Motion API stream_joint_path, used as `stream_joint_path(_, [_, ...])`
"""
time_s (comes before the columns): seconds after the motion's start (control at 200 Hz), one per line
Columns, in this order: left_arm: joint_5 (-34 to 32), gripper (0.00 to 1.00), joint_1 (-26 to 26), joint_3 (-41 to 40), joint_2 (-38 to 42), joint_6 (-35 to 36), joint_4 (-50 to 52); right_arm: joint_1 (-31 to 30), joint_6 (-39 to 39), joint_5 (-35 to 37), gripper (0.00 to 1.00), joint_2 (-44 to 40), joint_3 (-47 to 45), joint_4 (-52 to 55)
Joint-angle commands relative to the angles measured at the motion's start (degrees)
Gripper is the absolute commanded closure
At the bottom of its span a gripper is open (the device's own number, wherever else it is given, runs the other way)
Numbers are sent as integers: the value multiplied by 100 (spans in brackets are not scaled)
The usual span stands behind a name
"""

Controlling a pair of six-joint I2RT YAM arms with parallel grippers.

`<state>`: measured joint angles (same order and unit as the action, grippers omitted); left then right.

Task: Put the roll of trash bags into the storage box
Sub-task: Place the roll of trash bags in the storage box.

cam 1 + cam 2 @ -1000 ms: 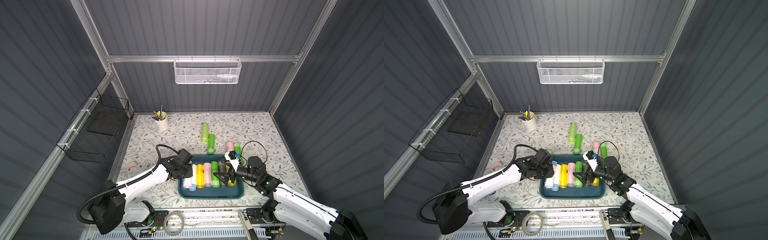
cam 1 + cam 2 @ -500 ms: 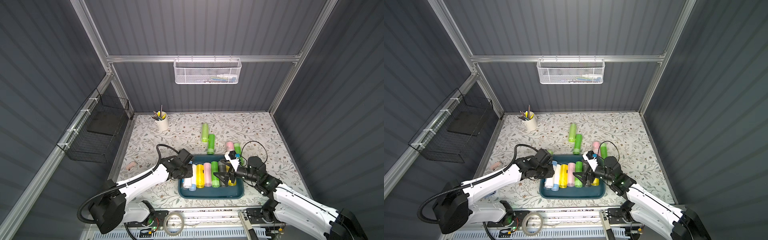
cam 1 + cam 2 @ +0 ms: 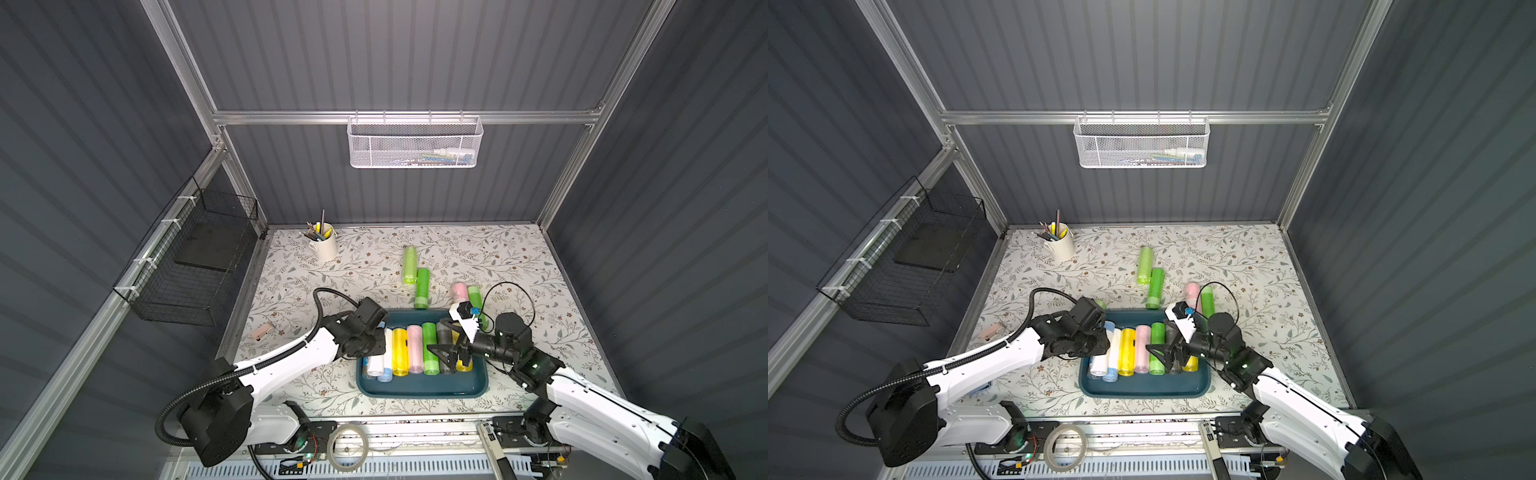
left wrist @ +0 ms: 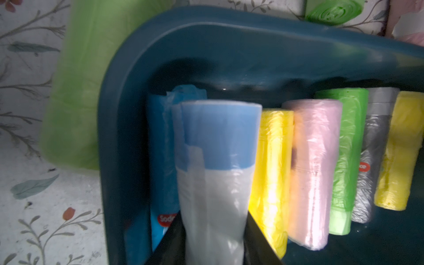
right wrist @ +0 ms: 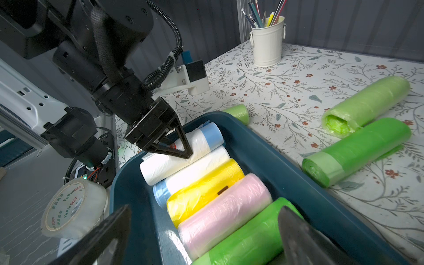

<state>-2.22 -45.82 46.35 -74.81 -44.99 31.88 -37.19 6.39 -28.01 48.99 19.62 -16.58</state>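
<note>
Step in hand: placing. Left claw [image 5: 169, 150] is pinching the white roll [image 5: 160, 168], which is lying inside the storage box [image 3: 419, 385] at its left end, leaning on the neighbouring roll [image 5: 197, 171]. Right claw [image 3: 441, 352] is hovering over the box, spread wide, empty. Next move, judged: spreading the left claw fully, then lifting straight up so the roll is not dragged out.

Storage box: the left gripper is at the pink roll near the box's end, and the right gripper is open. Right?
Not the pink roll: the left gripper is at the white roll with a blue band near the end of the storage box, as the right wrist view shows. The right gripper is open.
</note>
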Motion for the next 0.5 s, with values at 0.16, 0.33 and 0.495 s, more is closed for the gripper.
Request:
stream_joint_path(0.16, [-130,57,-23,173,-43,164,244,-37,-43,54,1,-140,96,23])
stream_joint_path(0.33, [-120,56,-23,199,-16,165,227,-34,-59,76,1,-169,113,71])
stream_joint_path(0.495, [-129,54,-21,296,-96,224,319,-34,-53,94,1,-189,103,67])
